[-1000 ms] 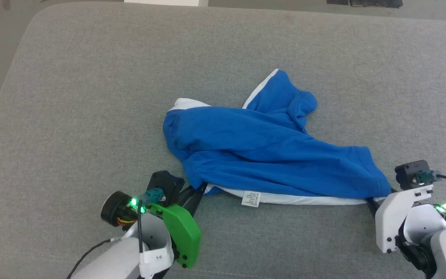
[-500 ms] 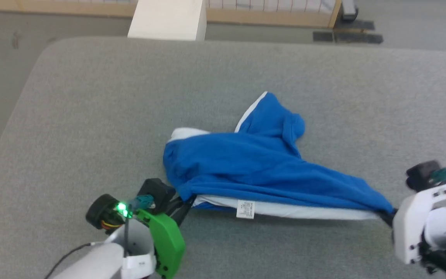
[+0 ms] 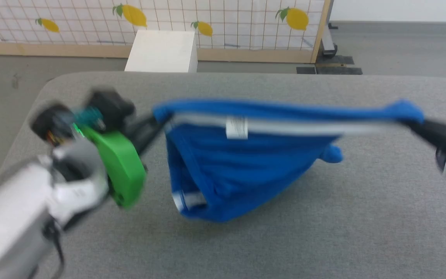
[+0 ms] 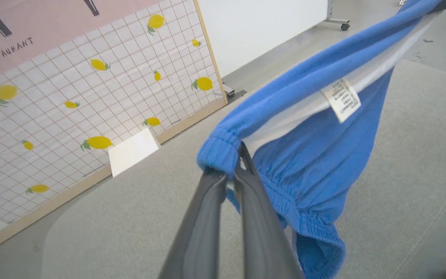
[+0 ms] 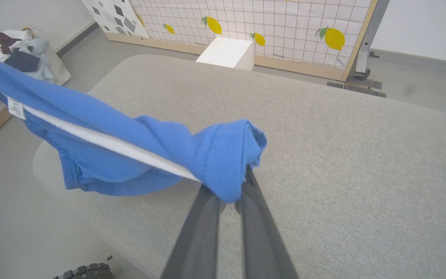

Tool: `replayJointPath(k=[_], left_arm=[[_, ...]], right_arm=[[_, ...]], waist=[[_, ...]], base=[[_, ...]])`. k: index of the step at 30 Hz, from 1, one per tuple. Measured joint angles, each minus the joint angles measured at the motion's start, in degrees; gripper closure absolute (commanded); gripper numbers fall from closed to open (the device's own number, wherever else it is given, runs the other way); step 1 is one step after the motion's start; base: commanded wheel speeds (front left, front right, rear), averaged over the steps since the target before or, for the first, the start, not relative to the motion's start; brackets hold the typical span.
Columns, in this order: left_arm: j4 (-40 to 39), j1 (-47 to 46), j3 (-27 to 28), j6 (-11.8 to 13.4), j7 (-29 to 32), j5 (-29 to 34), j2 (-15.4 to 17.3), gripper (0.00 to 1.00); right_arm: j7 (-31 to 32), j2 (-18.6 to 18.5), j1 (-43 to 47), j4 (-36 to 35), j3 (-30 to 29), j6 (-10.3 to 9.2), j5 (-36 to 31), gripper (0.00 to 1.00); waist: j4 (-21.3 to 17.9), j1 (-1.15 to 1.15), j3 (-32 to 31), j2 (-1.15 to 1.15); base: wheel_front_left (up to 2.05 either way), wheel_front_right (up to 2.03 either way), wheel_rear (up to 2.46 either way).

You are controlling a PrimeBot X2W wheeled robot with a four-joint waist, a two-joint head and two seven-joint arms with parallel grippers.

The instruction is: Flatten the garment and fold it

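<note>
While both of my grippers are clenched on it, the garment [image 3: 246, 166] hangs in the air between them, above the grey padded surface [image 3: 362, 224]. My left gripper [image 4: 229, 176] pinches a bunched blue corner beside the gathered elastic waistband [image 4: 304, 228], its two dark fingers pressed together with cloth between the tips. In the left wrist view the fabric rises up and to the right from that grasp. My right gripper [image 5: 230, 192] is clamped on the opposite end, where a rolled blue hem folds over the fingertips and covers them. Between the two grasps the top edge runs taut and almost level across the head view, with a white stripe [image 3: 304, 127] just beneath the blue rim. A small white tag [image 3: 237, 127] dangles from that edge, nearer the left gripper. Below it the rest of the shorts sags in a loose blue pouch, deeper toward my left side. Whether the lowest fold touches the surface I cannot tell, as the head view is blurred. Beyond the surface stand a white box [image 3: 161, 52] and a gridded panel printed with lemons [image 3: 227, 23].
</note>
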Motion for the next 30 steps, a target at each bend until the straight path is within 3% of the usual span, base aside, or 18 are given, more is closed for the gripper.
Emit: replayJointPath(k=[11, 18, 23, 30], left_arm=[[4.47, -15.81, 6.62, -3.98, 3.78, -2.97, 0.94, 1.00], [9.12, -23.95, 8.21, -4.77, 6.34, -3.71, -0.40, 1.00], [12.82, -30.94, 8.09, -6.27, 8.87, -3.47, -1.48, 1.00], [20.67, -42.33, 6.92, -7.87, 10.20, -1.10, -2.89, 1.00]], right_arm=[[1.40, 3.67, -20.74, 5.43, -1.42, 0.00, 2.64, 1.00], [-0.16, 1.53, -30.18, 9.54, 3.83, 0.01, 1.01, 1.00], [-4.00, -0.66, -38.18, 13.55, 7.90, 0.01, -1.02, 1.00], [-12.23, -0.46, -49.99, 22.56, 14.25, 0.02, -4.55, 1.00]], waist=[[-1.33, 0.00, 0.31, 0.00], [-2.17, 0.00, 4.16, 0.00], [-2.94, 0.00, 9.23, 0.00], [-4.35, 0.01, 18.18, 0.00]], base=[[0.00, 0.00, 0.00], [0.00, 0.00, 0.00], [0.00, 0.00, 0.00], [0.00, 0.00, 0.00]])
